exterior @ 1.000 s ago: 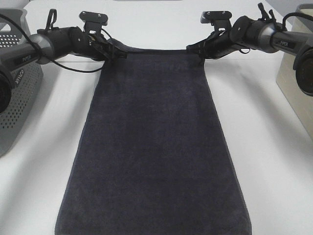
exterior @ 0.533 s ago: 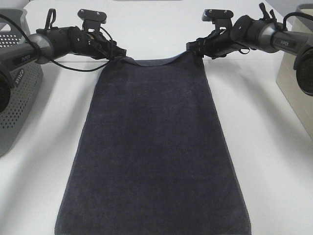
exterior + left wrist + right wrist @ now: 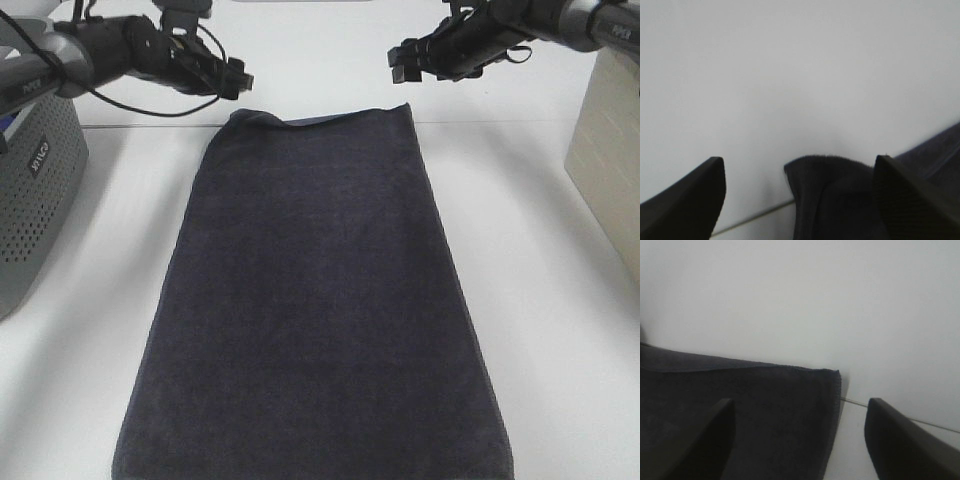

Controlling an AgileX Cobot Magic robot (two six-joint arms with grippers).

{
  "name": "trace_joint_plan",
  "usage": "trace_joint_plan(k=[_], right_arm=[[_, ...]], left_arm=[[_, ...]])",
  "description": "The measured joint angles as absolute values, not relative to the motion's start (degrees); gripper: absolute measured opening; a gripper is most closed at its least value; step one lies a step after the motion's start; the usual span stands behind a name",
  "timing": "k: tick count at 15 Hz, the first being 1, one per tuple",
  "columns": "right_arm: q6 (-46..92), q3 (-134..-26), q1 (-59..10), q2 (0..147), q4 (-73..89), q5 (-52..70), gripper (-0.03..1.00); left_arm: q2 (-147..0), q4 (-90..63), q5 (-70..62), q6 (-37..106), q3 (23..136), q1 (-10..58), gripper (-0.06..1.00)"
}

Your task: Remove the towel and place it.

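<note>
The towel lies flat along the white table. Both the left gripper and the right gripper hover released above its far corners. Placing seems finished; next, the arms should withdraw.

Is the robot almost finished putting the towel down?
Nearly, it seems. The towel lies spread flat on the white table. The left gripper and right gripper are both open, above its far corners, holding nothing. One far corner looks slightly folded, so smoothing it may be all that is left.
</note>
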State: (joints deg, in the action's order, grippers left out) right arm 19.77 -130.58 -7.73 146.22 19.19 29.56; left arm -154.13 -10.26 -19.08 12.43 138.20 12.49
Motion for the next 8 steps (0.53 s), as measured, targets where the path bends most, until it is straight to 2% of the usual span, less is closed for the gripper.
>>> trace_joint_plan(k=[3,8], right_arm=[[19.8,-130.6,-7.7,142.0,19.3,36.0,0.70],[19.8,-130.6,-7.7,141.3,19.1,44.1,0.70]], left_arm=[[-152.2,-10.0,-18.5,12.4,138.3,12.5,0.76],[-158.6,-8.9,-14.9,12.4,138.2,12.5,0.75]])
